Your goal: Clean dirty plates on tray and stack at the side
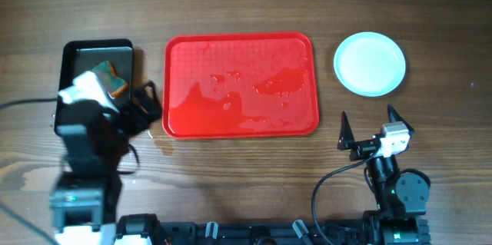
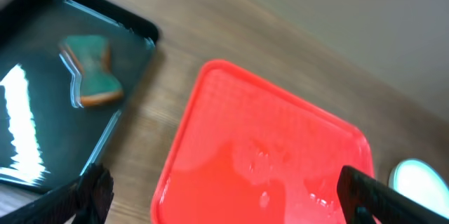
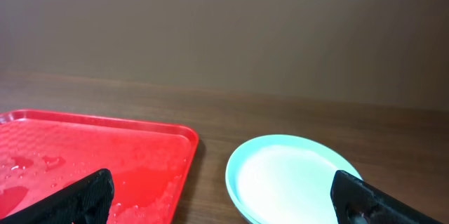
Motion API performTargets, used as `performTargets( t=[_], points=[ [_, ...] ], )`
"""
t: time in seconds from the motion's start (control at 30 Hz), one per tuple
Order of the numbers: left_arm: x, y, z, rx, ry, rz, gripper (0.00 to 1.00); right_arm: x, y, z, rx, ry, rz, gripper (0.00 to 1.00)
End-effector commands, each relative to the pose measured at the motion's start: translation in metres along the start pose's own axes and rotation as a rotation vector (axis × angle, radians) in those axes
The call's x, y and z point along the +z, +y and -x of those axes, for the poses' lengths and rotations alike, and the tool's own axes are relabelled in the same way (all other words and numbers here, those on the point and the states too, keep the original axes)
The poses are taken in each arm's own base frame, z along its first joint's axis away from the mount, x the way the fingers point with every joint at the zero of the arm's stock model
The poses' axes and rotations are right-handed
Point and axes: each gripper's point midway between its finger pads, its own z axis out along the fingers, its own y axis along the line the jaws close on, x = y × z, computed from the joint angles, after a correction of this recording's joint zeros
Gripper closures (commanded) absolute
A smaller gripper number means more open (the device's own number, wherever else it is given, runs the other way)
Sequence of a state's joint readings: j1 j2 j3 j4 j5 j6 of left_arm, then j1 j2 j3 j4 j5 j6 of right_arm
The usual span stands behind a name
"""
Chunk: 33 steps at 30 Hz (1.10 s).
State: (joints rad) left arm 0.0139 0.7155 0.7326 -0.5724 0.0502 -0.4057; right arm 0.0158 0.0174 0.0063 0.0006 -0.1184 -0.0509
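The red tray (image 1: 240, 84) lies mid-table, wet with droplets and bearing no plates; it also shows in the left wrist view (image 2: 266, 154) and the right wrist view (image 3: 91, 154). The pale mint-blue plates (image 1: 370, 63) sit stacked right of the tray, also in the right wrist view (image 3: 295, 178); the top one looks clean and I cannot tell how many are in the stack. My left gripper (image 1: 142, 107) is open and empty between the black tray and the red tray's left edge. My right gripper (image 1: 367, 126) is open and empty, just in front of the plates.
A glossy black tray (image 1: 77, 57) at the left holds a teal and orange sponge (image 1: 115, 82), seen too in the left wrist view (image 2: 91, 76). A cable runs off the left arm. Bare wooden table lies all around.
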Motion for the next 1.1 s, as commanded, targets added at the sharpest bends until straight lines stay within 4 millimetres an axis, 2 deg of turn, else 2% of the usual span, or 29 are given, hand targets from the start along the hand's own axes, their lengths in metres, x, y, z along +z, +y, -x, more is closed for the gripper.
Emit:
performTargets(
  t=[0.0,0.13,0.3,0.63,0.77,1.07],
  points=[
    [0.015,0.008,-0.039,0.09,-0.043,-0.058,0.0,-0.001,-0.005,0.003,-0.011,-0.015,-0.025,0.0],
    [0.023,0.017,-0.057,0.094,-0.165,-0.121,0.0,-0.001,-0.005,0.003,-0.011,-0.015,-0.025,0.0],
    [0.024,0.021,-0.065,0.097,-0.294,-0.183,0.0,-0.001,-0.005,0.003,-0.011,-0.015,-0.025,0.0],
    [0.019,0.024,-0.074,0.101,-0.37,-0.229,0.0,-0.001,-0.005,0.003,-0.011,-0.015,-0.025,0.0],
    [0.01,0.02,-0.067,0.108,-0.416,-0.25,0.0,-0.001,-0.005,0.003,-0.011,-0.015,-0.026,0.0],
    [0.01,0.015,-0.071,0.188,-0.412,-0.258,0.0,-0.001,-0.005,0.003,-0.011,-0.015,-0.025,0.0]
  ],
)
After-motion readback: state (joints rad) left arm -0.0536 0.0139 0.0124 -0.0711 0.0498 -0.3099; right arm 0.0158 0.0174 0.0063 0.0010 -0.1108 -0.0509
